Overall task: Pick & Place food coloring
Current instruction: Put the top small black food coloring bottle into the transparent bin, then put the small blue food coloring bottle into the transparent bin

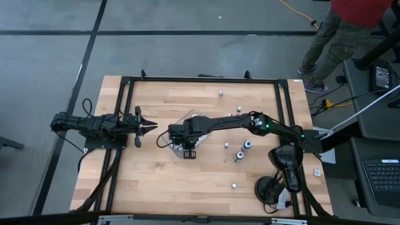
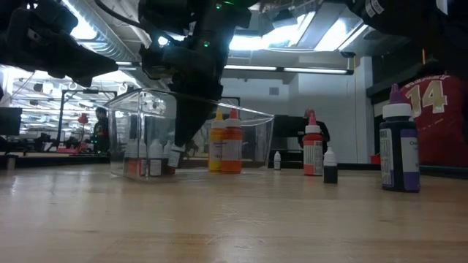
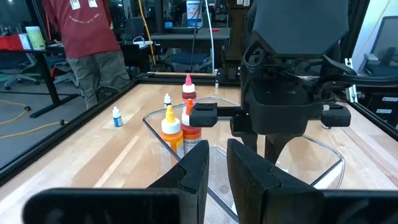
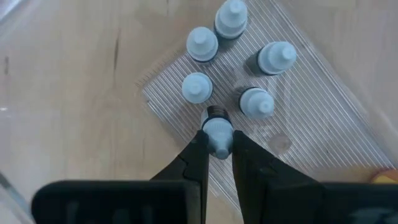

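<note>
My right gripper (image 1: 185, 142) reaches down into the clear tray (image 1: 199, 117) and is shut on one tiny food coloring bottle (image 4: 217, 134). Several white-capped bottles (image 4: 198, 87) stand on the tray's ribbed floor (image 4: 311, 112) just beyond the fingers. A yellow bottle (image 3: 171, 127) and an orange bottle (image 3: 189, 121) stand upright in the tray's other part. My left gripper (image 1: 152, 128) hovers left of the tray, fingers close together and touching nothing. My right gripper pinches the bottle's pale cap (image 4: 217, 138) between its two fingertips, coming from above and pointing down. A dark part of the bottle (image 4: 215, 112) shows just past the cap. In the low view the bottle (image 2: 174, 156) sits low inside the tray; whether it rests on the floor I cannot tell.
More bottles stand loose on the wooden table right of the tray: a blue-capped pair (image 1: 244, 150), small ones (image 1: 227, 145) (image 1: 234, 185) (image 1: 221, 94), a red one (image 2: 312, 150) and a dark purple one (image 2: 398, 150). A person (image 1: 350, 25) stands beyond the far right corner.
</note>
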Robot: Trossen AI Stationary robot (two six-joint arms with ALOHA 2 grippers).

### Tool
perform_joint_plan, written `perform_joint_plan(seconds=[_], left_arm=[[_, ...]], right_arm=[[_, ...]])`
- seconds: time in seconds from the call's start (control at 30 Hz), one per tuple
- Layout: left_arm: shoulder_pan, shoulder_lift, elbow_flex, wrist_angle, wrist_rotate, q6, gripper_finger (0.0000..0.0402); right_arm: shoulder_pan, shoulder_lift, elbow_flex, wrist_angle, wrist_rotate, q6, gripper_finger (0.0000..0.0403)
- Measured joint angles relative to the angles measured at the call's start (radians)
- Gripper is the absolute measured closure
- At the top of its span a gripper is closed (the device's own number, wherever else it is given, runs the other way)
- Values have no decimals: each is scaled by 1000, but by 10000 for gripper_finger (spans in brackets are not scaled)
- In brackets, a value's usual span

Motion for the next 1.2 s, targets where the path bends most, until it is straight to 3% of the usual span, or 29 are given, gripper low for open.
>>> perform_joint_plan(seconds=[0.37, 0.87, 1.03, 1.2], left_arm=[[0, 0, 0, 0, 0, 0, 343], [0, 0, 0, 0, 0, 0, 346], [0, 0, 0, 0, 0, 0, 343], [0, 0, 0, 0, 0, 0, 347]], right_arm=[[0, 0, 0, 1, 0, -27, 291], [-9, -15, 38, -58, 19, -50, 287], [-21, -55, 38, -73, 68, -11, 286], [-48, -86, 40, -73, 79, 29, 261]])
